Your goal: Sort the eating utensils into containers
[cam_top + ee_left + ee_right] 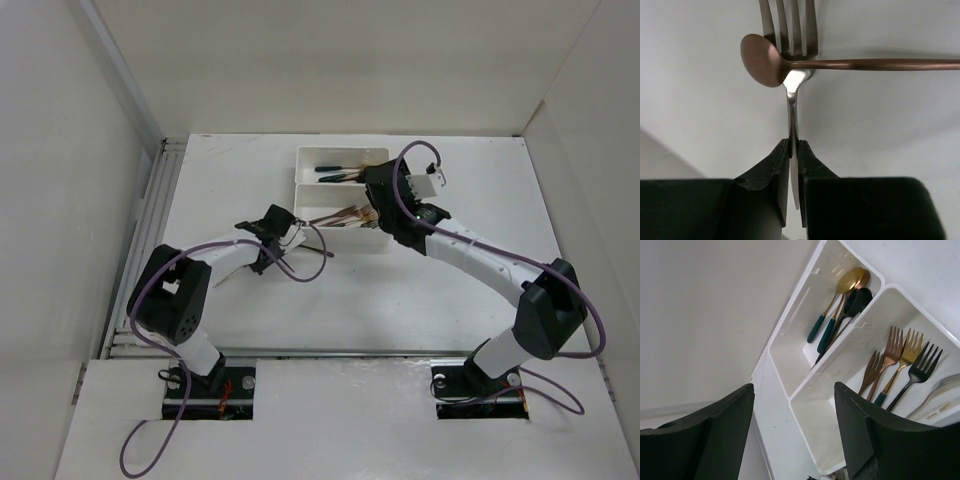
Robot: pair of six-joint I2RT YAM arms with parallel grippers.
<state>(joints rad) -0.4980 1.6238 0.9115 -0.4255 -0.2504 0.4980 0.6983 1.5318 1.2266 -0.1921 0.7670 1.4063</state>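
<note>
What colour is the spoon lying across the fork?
Copper-rose spoon; clearest in the left wrist view.

Bright, even light; soft shadows, sharp focus.

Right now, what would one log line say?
left hand: shut on silver fork | right hand: open above trays | copper spoon: across fork

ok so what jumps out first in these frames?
The left gripper is shut on a silver fork by its handle, with a copper spoon lying across the fork's neck. The right gripper hangs open over two white trays: spoons in the far tray, forks in the near tray.
</note>
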